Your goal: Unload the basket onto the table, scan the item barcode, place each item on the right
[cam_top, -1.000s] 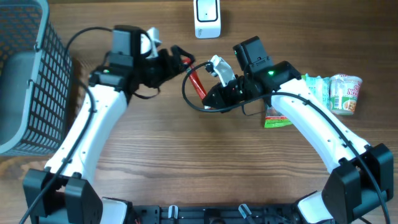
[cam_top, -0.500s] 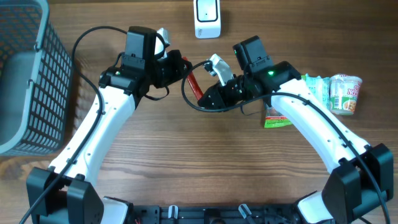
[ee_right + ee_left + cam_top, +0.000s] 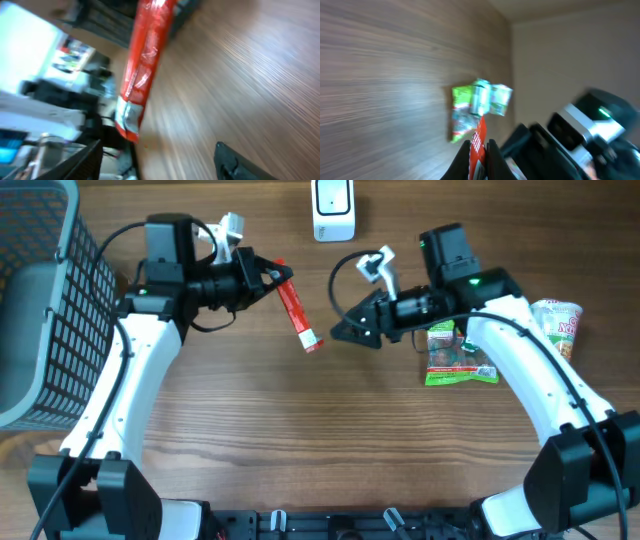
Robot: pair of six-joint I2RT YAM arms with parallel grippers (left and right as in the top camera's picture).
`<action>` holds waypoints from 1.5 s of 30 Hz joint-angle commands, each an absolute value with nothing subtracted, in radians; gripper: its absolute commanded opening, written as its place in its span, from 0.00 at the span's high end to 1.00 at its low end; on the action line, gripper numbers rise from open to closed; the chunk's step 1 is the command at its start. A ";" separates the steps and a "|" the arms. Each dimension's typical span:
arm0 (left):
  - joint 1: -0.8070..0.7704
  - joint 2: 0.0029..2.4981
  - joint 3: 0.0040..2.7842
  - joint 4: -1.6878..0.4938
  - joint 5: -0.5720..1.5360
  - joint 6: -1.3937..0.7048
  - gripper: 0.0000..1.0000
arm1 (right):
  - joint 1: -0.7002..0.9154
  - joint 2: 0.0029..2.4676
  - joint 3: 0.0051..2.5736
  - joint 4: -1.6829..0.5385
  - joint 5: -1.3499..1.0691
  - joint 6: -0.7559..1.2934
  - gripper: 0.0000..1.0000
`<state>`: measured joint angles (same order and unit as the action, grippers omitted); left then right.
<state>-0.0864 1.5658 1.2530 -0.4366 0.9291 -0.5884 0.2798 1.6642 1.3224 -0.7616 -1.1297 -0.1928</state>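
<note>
The item is a long red packet [image 3: 297,310] with a silver-white lower end. It hangs tilted above the table in the overhead view, and my left gripper [image 3: 274,277] is shut on its upper end. In the left wrist view the black jaws [image 3: 479,152] pinch the red packet [image 3: 479,137] between them. My right gripper [image 3: 342,332] stands open just right of the packet, apart from it. The right wrist view shows the red packet [image 3: 146,60] ahead, with nothing between the wide-spread fingers [image 3: 240,160]. A white scanner [image 3: 333,210] sits at the back middle of the table.
A grey wire basket [image 3: 40,310] fills the left edge. A green snack bag [image 3: 458,358] and a cup of noodles [image 3: 556,330] lie at the right, under and beside the right arm. Black cables loop off both wrists.
The left gripper shut on the red packet and carried it left. The right gripper let go of it, opened and drew back to the right.
</note>
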 commanded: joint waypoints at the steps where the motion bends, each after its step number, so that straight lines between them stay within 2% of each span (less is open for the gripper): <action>1: -0.090 1.571 1.262 -0.369 1.174 -0.523 0.96 | 0.286 1.657 1.323 -0.737 -1.397 -0.243 0.35; 5: -0.116 1.571 1.262 -0.299 1.204 -0.524 0.96 | 0.297 1.657 1.323 -0.726 -1.425 -0.235 0.46; 10: -0.143 1.571 1.262 -0.252 1.204 -0.524 0.96 | 0.321 1.657 1.323 -0.714 -1.476 -0.233 0.47; 14: -0.151 1.571 1.262 -0.245 1.204 -0.525 0.96 | 0.338 1.657 1.322 -0.719 -1.475 -0.232 0.54; 17: -0.151 1.571 1.262 -0.241 1.204 -0.529 0.96 | 0.356 1.657 1.322 -0.719 -1.428 -0.231 0.60; 20: -0.151 1.571 1.262 -0.242 1.204 -0.529 0.96 | 0.374 1.657 1.322 -0.716 -1.340 -0.190 0.62; 26: -0.151 1.571 1.262 -0.241 1.204 -0.528 0.96 | 0.383 1.657 1.322 -0.699 -1.330 -0.178 0.66; 32: -0.150 1.571 1.262 -0.241 1.181 -0.527 0.96 | 0.382 1.657 1.322 -0.700 -1.271 -0.173 0.92; 35: -0.150 1.571 1.262 -0.242 1.160 -0.527 0.96 | 0.382 1.657 1.322 -0.700 -1.219 -0.173 0.96; 36: -0.150 1.571 1.262 -0.242 1.146 -0.527 0.93 | 0.382 1.657 1.322 -0.700 -1.191 -0.173 0.96; 37: -0.150 1.571 1.262 -0.242 1.128 -0.527 0.83 | 0.382 1.657 1.322 -0.700 -1.160 -0.173 0.96; 38: -0.150 1.571 1.262 -0.242 1.093 -0.527 0.63 | 0.382 1.657 1.322 -0.701 -1.126 -0.173 0.96; 39: -0.150 1.571 1.262 -0.243 1.068 -0.527 0.34 | 0.382 1.657 1.322 -0.701 -1.094 -0.173 0.96; 40: -0.150 1.571 1.262 -0.243 1.022 -0.527 0.16 | 0.382 1.657 1.322 -0.704 -1.042 -0.173 0.95; 42: -0.150 1.571 1.262 -0.244 0.937 -0.527 0.00 | 0.382 1.657 1.322 -0.710 -0.968 -0.175 0.96; 45: -0.150 1.571 1.262 -0.266 0.792 -0.528 0.00 | 0.382 1.657 1.322 -0.730 -0.881 -0.184 0.96</action>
<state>-0.1497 1.5669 1.2530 -0.2493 1.0054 -0.5365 0.3790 1.6642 1.3224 -0.7151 -1.0389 -0.1665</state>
